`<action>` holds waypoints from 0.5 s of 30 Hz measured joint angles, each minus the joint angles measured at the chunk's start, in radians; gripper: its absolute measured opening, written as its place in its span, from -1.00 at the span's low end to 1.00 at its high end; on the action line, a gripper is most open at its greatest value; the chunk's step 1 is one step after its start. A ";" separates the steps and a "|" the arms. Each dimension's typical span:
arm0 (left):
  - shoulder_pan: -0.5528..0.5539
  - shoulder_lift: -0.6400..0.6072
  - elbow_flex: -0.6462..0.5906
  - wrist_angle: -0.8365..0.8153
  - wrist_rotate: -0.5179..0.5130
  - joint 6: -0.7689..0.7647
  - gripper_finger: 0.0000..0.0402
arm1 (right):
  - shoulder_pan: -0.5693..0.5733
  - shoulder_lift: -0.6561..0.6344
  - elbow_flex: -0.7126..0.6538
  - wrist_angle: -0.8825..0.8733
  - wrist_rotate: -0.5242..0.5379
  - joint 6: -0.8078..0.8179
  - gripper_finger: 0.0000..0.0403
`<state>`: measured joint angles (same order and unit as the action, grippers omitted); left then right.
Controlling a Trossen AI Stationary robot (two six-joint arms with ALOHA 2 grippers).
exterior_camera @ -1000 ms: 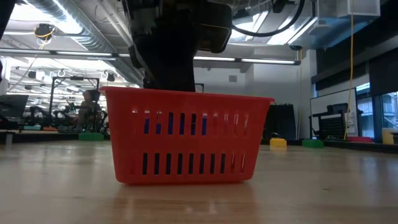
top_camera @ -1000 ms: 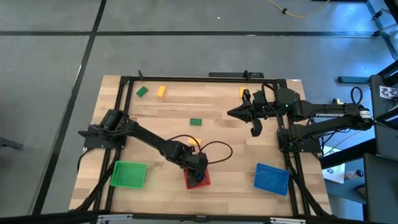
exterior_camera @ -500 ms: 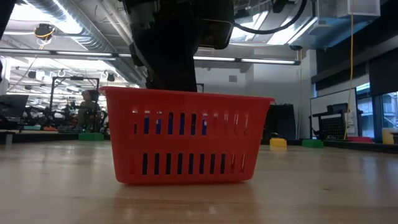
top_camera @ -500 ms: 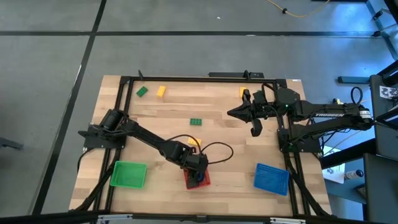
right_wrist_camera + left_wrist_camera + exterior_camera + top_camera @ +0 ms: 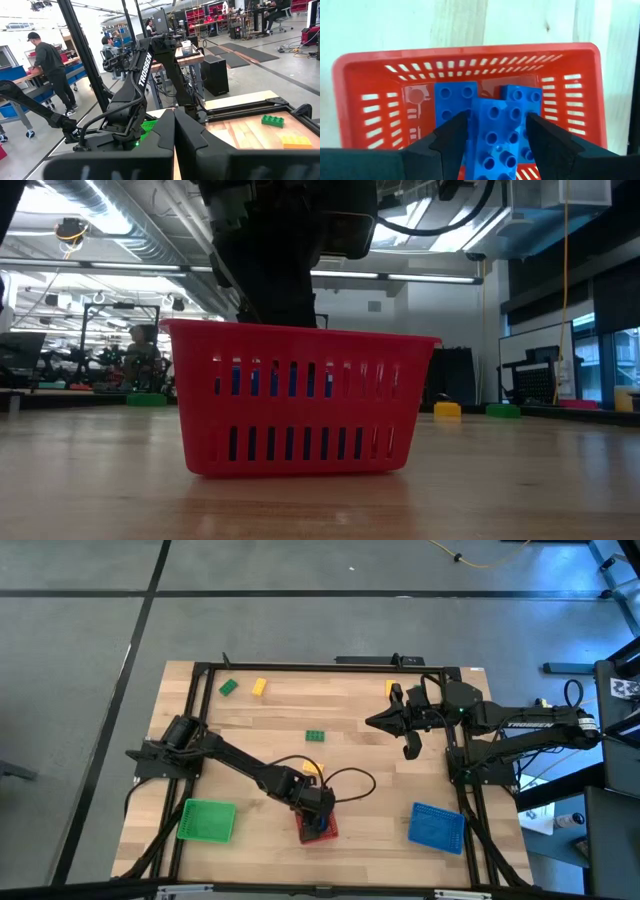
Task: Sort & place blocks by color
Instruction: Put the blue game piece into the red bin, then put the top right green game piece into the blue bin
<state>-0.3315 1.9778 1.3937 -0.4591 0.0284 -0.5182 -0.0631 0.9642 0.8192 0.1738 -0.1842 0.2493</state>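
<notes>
My left gripper [image 5: 318, 818] reaches down into the red tray [image 5: 329, 832], part open around a blue block [image 5: 496, 131]. Two more blue blocks [image 5: 451, 102] [image 5: 526, 95] lie on the tray floor beneath it. Three green blocks [image 5: 229, 687] [image 5: 316, 736] and three yellow ones [image 5: 259, 687] [image 5: 392, 688] [image 5: 312, 768] rest flat on the table. My right gripper [image 5: 372, 721] hovers shut above the far right part of the table, holding nothing; its fingers [image 5: 165, 135] meet in the right wrist view. My left gripper has the blue block [image 5: 492, 150] loosely between its two fingers [image 5: 454, 140], which stand beside its long sides. The fingers point down from above and lie along the block. The block's far end [image 5: 500, 105] passes beyond the fingertips and overlaps the two blocks below; whether it rests on them I cannot tell.
A green tray [image 5: 207, 819] sits at the near left and a blue tray [image 5: 437, 826] at the near right. A black cable [image 5: 350, 780] loops beside the red tray. A black frame [image 5: 300, 667] borders the table. People stand in the room beyond.
</notes>
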 joint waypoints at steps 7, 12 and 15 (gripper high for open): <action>0.016 0.000 0.000 0.000 0.000 -0.003 0.11 | 0.000 0.000 0.000 0.000 0.000 0.000 -1.00; 0.016 0.000 0.000 -0.001 -0.015 -0.003 0.33 | 0.000 0.000 0.000 0.000 0.000 0.000 -1.00; 0.025 -0.004 0.000 -0.003 0.069 0.000 0.36 | 0.000 0.000 0.000 0.000 0.000 -0.004 -1.00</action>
<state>-0.3060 1.9739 1.3934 -0.4619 0.0976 -0.5180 -0.0631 0.9642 0.8190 0.1738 -0.1844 0.2456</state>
